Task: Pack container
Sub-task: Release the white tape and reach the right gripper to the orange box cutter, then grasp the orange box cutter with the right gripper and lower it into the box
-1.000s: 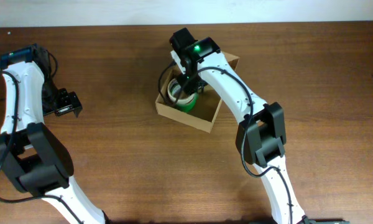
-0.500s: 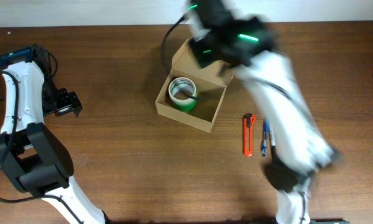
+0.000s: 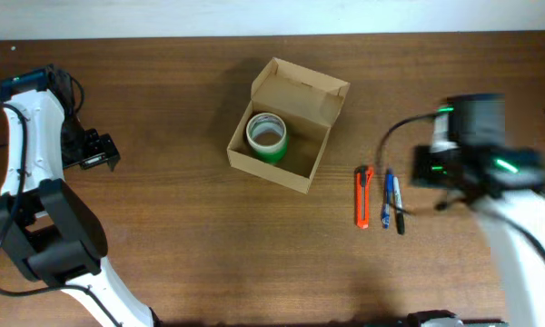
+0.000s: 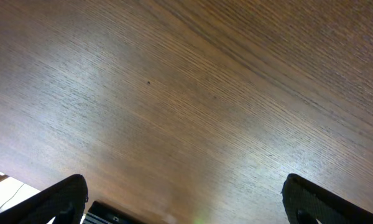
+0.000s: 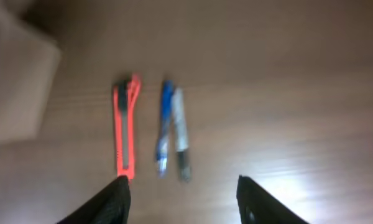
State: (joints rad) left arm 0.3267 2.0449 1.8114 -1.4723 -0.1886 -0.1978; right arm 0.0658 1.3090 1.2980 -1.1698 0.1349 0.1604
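Note:
The container (image 3: 302, 173), a tan cardboard box with its flap lid open, stands mid-table with a green tape roll (image 3: 267, 136) inside. An orange utility knife (image 3: 363, 197), a blue pen (image 3: 387, 198) and a dark pen (image 3: 398, 209) lie to its right. My right gripper (image 3: 436, 173), blurred, is open and empty to the right of the pens. In the right wrist view the gripper (image 5: 181, 202) hangs above the knife (image 5: 124, 134) and the pens (image 5: 174, 134), with the box's corner (image 5: 15, 87) at left. My left gripper (image 3: 98, 152) is open and empty at far left, its wrist view (image 4: 185, 202) showing bare wood.
The table's far edge meets a white wall (image 3: 163, 18) along the top of the overhead view. A black strip (image 4: 112, 214) and a pale patch show at the bottom left of the left wrist view.
My right arm has let go of the tape roll in the box and swung fast to the right, over to the knife and pens. The left arm has not moved.

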